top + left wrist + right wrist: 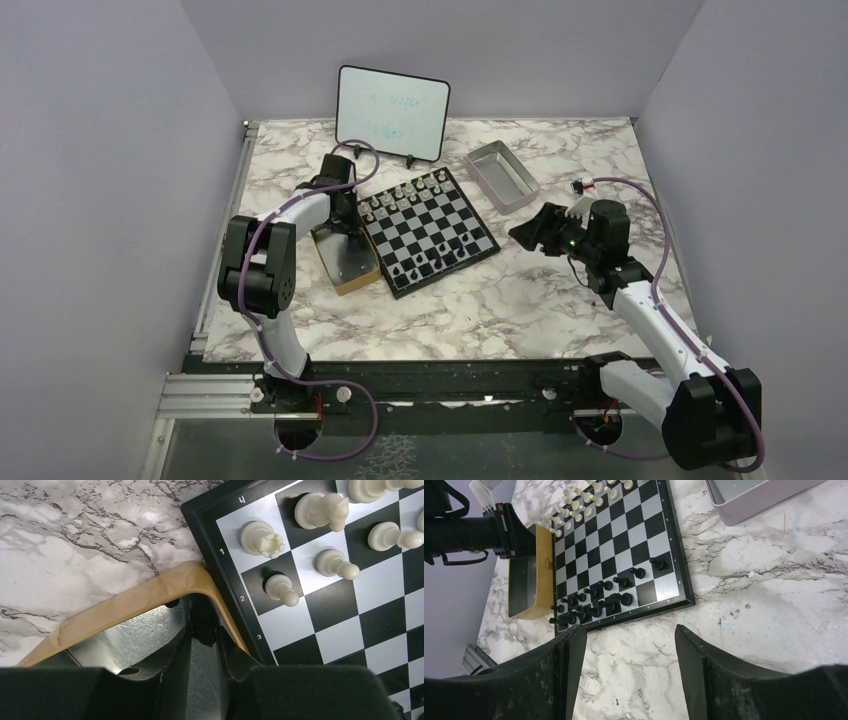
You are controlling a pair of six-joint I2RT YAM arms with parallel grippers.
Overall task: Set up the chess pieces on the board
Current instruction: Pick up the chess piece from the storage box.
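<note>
The board [440, 215] lies mid-table, turned at an angle. Several black chess pieces [425, 265] crowd its near edge, and the right wrist view shows them [596, 605] in two loose rows. Pale pieces [400, 195] fill the far edge. My left gripper [203, 635] reaches down into the corner of the tan wooden box [125, 605], beside the board [340, 640]. It is slightly open around a small black chess piece [203, 622] at its fingertips. My right gripper [629, 630] hangs open over bare marble, right of the board [634, 535], holding nothing.
A grey metal tray [500, 175] sits behind the board on the right. A small whiteboard [392, 112] stands at the back. The tan box [350, 270] touches the board's left edge. Grey walls close in the table on three sides.
</note>
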